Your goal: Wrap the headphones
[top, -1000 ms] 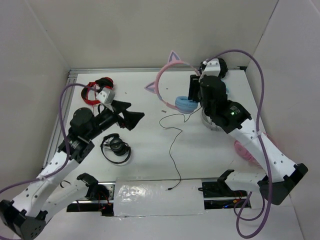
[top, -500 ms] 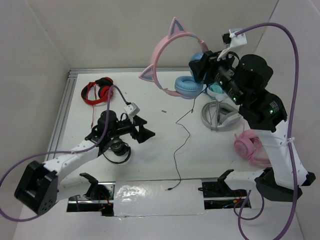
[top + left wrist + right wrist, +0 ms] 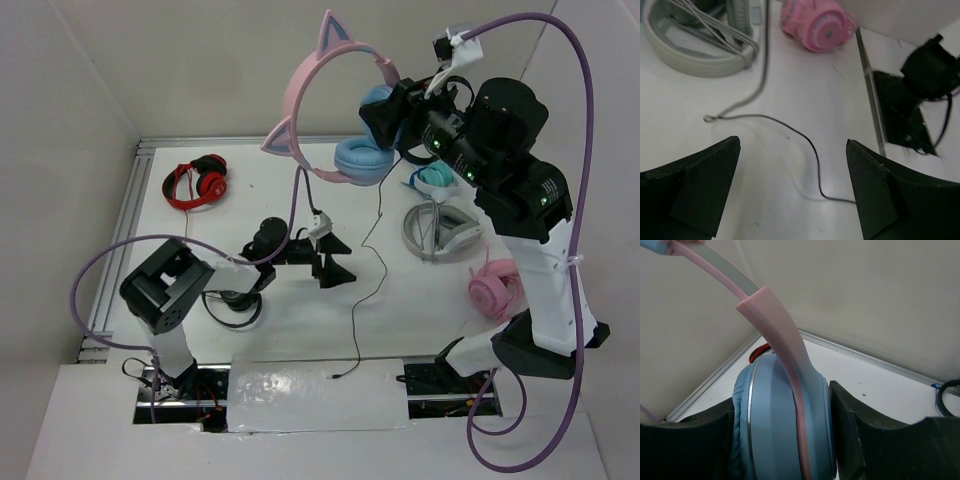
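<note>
The cat-ear headphones point(image 3: 358, 160) are up in the air, well above the counter point(image 3: 280, 210) and up-left of the grey headset point(image 3: 440, 230) on the overhead cam. My right gripper point(image 3: 383, 108) has one blue ear cup clamped. The other cup hangs lower, and the pink band with the ears arcs away from the grey headset.

The right wrist cam shows what the overhead can't: both fingers point(image 3: 875, 440) are pressed flat against the two faces of that cup, with the end of the band running down across it.

The black cable point(image 3: 355, 310) drops from the cups to the counter left of the grey headset and trails toward the near edge.

My left gripper point(image 3: 335, 258) sits low just left of that cable, jaws spread wide with nothing in them. Only its own wrist cam shows the cable curving across the counter in the gap between its fingers, with the grey headset and some pink headphones point(image 3: 822, 25) beyond.
</note>
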Action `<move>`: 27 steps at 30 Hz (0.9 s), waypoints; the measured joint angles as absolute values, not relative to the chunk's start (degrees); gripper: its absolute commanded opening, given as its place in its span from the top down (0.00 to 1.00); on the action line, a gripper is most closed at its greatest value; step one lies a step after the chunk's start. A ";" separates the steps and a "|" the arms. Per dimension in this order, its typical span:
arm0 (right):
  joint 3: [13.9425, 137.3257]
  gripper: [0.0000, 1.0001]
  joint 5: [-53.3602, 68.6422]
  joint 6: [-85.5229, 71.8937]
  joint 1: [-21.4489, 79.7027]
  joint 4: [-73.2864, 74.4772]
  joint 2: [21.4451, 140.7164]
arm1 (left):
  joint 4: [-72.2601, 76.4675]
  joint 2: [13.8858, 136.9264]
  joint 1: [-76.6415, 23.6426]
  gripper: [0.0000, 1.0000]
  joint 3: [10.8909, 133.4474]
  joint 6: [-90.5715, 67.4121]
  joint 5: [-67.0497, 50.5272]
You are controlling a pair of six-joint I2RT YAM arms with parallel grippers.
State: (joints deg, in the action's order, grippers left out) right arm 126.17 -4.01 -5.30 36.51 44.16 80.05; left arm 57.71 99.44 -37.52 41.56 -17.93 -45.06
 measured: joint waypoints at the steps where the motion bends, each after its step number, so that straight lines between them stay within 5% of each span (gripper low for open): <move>1: 126.96 1.00 -3.22 -5.50 36.67 44.45 80.31 | 58.78 101.16 -37.91 0.01 43.18 -18.39 -44.40; 12: 128.38 1.00 3.55 -7.88 37.52 44.80 80.42 | 67.11 115.39 -38.04 0.01 58.89 -21.10 -34.87; 15: 128.35 1.00 3.97 -8.14 37.67 44.73 80.42 | 66.63 116.05 -38.04 0.39 61.63 -20.95 -34.00; 16: 128.35 1.00 3.88 -8.21 37.69 44.75 80.42 | 66.70 116.05 -38.04 0.79 62.15 -20.47 -33.21; 18: 128.14 1.00 3.49 -8.29 37.71 44.66 80.40 | 66.63 116.05 -37.91 0.99 62.04 -20.93 -32.62; 27: 120.33 1.00 -3.70 -8.34 36.88 44.42 79.53 | 67.07 111.09 -33.36 1.00 47.72 -23.64 -28.60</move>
